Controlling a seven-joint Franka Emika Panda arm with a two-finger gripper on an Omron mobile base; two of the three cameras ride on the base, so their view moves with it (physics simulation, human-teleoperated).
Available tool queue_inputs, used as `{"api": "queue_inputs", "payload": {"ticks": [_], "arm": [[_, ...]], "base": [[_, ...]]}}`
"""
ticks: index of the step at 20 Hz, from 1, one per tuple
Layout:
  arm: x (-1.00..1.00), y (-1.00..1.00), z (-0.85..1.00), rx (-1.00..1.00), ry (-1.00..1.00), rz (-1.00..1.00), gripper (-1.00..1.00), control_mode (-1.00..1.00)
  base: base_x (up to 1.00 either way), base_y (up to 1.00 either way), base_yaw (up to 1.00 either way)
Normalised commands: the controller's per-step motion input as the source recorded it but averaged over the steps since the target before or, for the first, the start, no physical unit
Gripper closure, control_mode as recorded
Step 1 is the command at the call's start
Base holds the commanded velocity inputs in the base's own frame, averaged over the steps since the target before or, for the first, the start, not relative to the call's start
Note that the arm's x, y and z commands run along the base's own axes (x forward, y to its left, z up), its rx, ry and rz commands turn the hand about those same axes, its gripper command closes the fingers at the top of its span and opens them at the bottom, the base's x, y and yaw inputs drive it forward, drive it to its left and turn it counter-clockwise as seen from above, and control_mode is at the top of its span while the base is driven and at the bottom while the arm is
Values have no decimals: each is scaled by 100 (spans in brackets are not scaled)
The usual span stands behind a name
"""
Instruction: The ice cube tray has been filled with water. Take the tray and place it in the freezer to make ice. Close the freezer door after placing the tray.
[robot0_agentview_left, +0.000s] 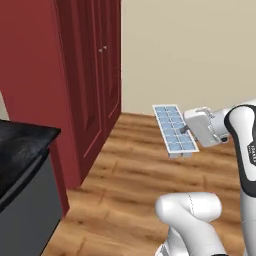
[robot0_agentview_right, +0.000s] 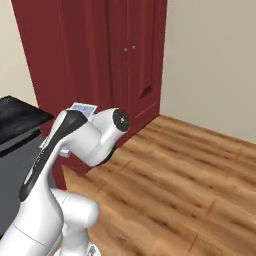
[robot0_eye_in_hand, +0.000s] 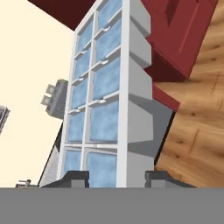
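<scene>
The ice cube tray is a white grid whose cells hold pale blue water. It hangs in the air above the wooden floor, roughly level. My gripper is shut on its long side, around the middle, reaching in from the right. In the hand view the tray runs away from me between the two dark fingertips, and my gripper clamps its long side rim. In the right base view one corner of the tray peeks out behind my arm. The freezer and the freezer door are out of view.
A tall dark red cabinet with closed doors stands to the left and ahead. A black counter juts in at the lower left. Wooden floor lies open ahead up to the beige wall.
</scene>
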Motion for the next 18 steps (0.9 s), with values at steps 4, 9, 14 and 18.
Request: {"api": "queue_inputs", "payload": {"ticks": [4,9,14,18], "arm": [[0,0,0,0,0,0,100,100],[0,0,0,0,0,0,100,100],[0,0,0,0,0,0,100,100],[0,0,0,0,0,0,100,100]], "base": [[-34,0,-68],[-50,3,-66],[-86,12,-58],[-91,15,-56]]}}
